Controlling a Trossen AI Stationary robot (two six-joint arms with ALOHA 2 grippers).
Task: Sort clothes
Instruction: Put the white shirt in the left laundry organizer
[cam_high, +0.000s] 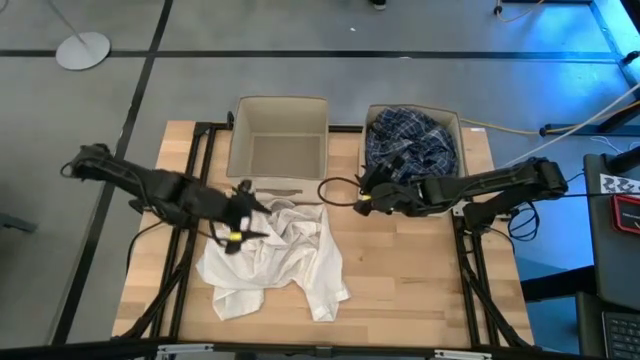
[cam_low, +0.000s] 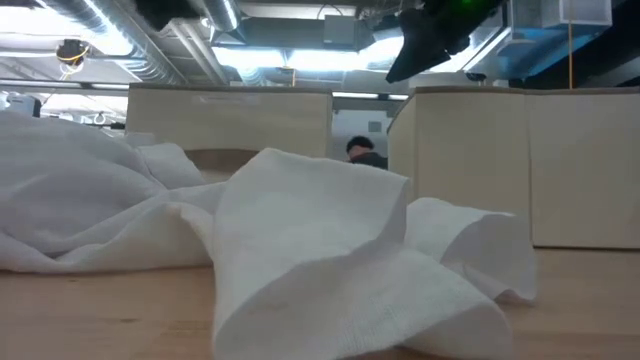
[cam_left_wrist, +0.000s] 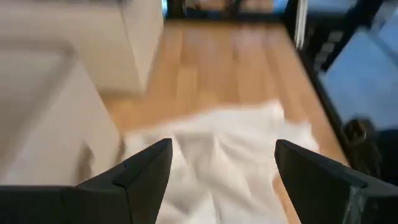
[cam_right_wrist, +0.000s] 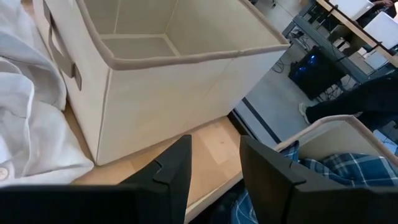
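Observation:
A heap of white shirts (cam_high: 275, 255) lies crumpled on the wooden table, in front of the left beige box (cam_high: 278, 140), which is empty. It fills part of the low view (cam_low: 330, 260). The blue-and-white plaid shirt (cam_high: 410, 145) lies in the right beige box (cam_high: 455, 125). My left gripper (cam_high: 240, 218) is open over the heap's left part, with white cloth (cam_left_wrist: 224, 155) below and between its fingers. My right gripper (cam_high: 362, 197) is open and empty in front of the right box's near left corner, above the table. No dark green or dark grey garment shows.
The two boxes stand side by side at the table's far edge with a narrow gap between them. Bare wood (cam_high: 420, 270) lies to the right of the heap. A cable (cam_high: 335, 185) loops near the right gripper. A person (cam_low: 362, 152) shows far behind the boxes.

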